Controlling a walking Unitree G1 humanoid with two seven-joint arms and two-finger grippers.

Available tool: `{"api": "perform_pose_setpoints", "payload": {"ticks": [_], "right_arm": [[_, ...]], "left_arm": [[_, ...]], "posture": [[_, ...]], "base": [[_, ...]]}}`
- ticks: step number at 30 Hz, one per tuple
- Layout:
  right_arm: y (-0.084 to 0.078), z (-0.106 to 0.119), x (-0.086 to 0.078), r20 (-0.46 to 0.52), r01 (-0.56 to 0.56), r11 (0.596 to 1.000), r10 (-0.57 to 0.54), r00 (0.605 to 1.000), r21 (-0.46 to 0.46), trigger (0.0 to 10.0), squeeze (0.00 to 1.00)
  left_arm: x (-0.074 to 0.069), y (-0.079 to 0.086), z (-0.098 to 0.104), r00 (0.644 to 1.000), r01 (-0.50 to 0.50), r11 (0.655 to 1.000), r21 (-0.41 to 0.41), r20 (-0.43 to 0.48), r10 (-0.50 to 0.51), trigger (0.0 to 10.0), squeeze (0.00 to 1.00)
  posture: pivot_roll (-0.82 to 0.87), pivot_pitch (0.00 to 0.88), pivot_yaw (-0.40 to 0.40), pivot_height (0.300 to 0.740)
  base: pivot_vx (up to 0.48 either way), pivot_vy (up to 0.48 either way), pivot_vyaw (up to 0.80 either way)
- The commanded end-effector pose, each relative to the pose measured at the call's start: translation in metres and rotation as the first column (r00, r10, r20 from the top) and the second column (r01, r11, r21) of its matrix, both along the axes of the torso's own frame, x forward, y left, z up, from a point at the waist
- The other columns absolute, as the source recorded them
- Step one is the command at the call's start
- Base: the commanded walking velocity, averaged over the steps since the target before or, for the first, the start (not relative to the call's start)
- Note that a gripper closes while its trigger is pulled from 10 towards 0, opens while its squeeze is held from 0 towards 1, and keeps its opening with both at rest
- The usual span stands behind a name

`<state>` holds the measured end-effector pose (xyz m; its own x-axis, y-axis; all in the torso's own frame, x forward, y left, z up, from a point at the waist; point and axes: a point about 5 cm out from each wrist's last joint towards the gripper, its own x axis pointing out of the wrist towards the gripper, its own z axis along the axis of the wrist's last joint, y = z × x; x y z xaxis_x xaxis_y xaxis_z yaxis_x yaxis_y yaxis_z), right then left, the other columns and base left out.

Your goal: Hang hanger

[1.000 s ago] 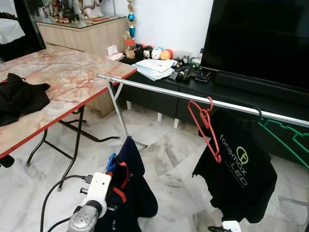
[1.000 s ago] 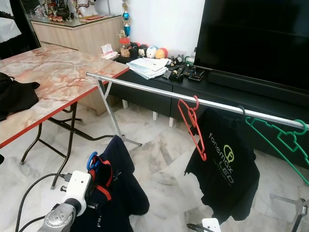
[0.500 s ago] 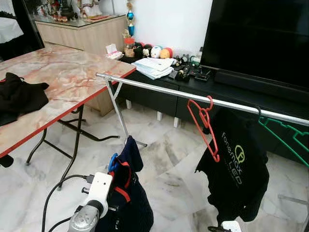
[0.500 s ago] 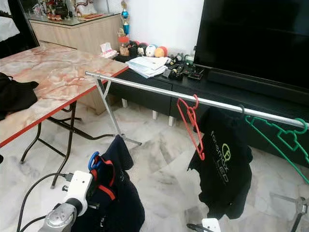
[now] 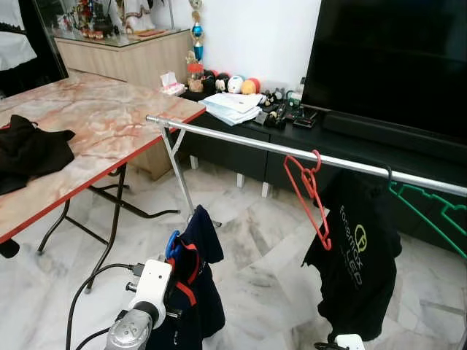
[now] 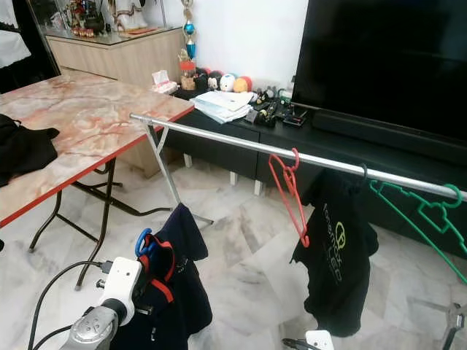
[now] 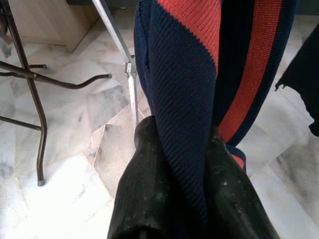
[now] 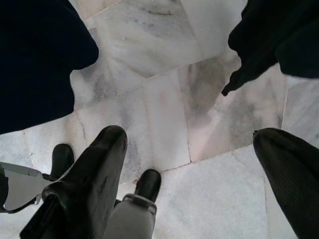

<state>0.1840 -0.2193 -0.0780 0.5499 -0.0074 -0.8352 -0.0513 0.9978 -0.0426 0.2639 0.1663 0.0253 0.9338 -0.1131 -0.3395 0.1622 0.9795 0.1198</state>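
A silver clothes rail [image 5: 241, 138] runs from the table toward the right. On it hang a bare red hanger [image 5: 310, 193], a black printed T-shirt [image 5: 357, 266] and a green hanger [image 5: 430, 215]. Low at the left, my left gripper [image 7: 182, 144] is shut on a navy garment with red stripes [image 5: 195, 281]. That garment sits on a blue hanger [image 5: 171, 246], below and in front of the rail's left end. My right gripper [image 8: 192, 139] is open over the marble floor, holding nothing.
A marble-top folding table [image 5: 95, 120] with a black garment [image 5: 29, 149] on it stands at the left. Behind the rail is a low black console [image 5: 241, 149] with papers and toys, under a large TV [image 5: 387, 58]. A black cable [image 5: 84, 288] loops over the floor.
The black T-shirt has swung on the rail and looks narrower. The navy garment has swayed and hangs more gathered. The view has shifted slightly; the left arm sits much where it was.
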Motion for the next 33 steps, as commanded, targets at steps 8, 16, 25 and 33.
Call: {"api": "perform_pose_setpoints", "payload": {"ticks": [8, 16, 25, 33], "right_arm": [[0.0002, 0.0006, 0.0011, 0.001, -0.006, 1.0, 0.006, 1.0, 0.003, 10.0, 0.0], [0.001, 0.0001, 0.0006, -0.002, -0.012, 1.0, 0.012, 1.0, 0.004, 10.0, 0.0], [0.0015, -0.0002, 0.0001, -0.003, -0.013, 1.0, 0.013, 1.0, 0.006, 10.0, 0.0], [0.0018, 0.0001, 0.0008, -0.003, -0.014, 1.0, 0.014, 1.0, 0.007, 10.0, 0.0]], "left_arm": [[0.0073, 0.0005, 0.0129, 0.998, -0.009, 1.0, -0.016, 0.061, 0.01, 10.0, 0.0], [0.008, 0.0005, 0.0132, 0.998, -0.005, 1.0, -0.013, 0.062, 0.005, 10.0, 0.0], [0.0101, -0.0012, 0.0143, 0.998, 0.008, 1.0, -0.014, 0.065, -0.007, 10.0, 0.0], [0.0097, 0.0008, 0.0155, 0.992, 0.116, 0.993, 0.003, 0.047, -0.116, 10.0, 0.0]], "posture": [[0.0, 0.0, 0.007, 0.74], [0.0, 0.0, 0.011, 0.74], [0.0, 0.0, 0.015, 0.74], [0.0, 0.0, 0.013, 0.74]], "base": [[0.362, 0.0, 0.0], [0.367, 0.0, 0.0], [0.369, 0.0, 0.0], [0.139, 0.0, 0.0]]}}
